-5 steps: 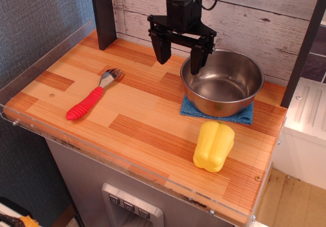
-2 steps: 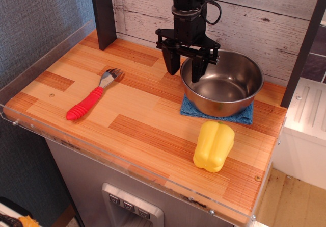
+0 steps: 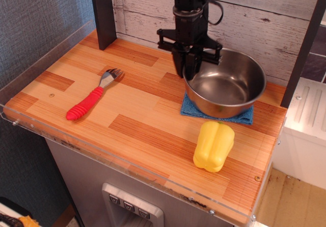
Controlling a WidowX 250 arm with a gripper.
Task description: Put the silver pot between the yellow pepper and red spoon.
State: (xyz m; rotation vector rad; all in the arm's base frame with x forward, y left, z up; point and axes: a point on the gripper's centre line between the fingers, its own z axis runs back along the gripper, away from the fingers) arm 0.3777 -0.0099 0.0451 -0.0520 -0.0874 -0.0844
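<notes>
The silver pot [image 3: 229, 86] sits on a blue cloth [image 3: 241, 116] at the back right of the wooden table. My gripper [image 3: 186, 73] comes down from above and is shut on the pot's left rim, one finger outside and one inside. The pot looks slightly tipped up on that side. The yellow pepper [image 3: 214, 146] lies in front of the pot near the table's front right. The red spoon [image 3: 89, 102] lies at the left, its red handle toward the front and its metal head toward the back.
A dark post [image 3: 103, 13] stands at the back left and another [image 3: 304, 48] at the right edge. A white plank wall [image 3: 254, 7] runs behind. A clear acrylic rim [image 3: 61, 137] lines the table's front and left edges.
My gripper has come down and moved right to the pot's left rim, and its fingers have closed from wide open onto the rim. The pot has shifted a little.
</notes>
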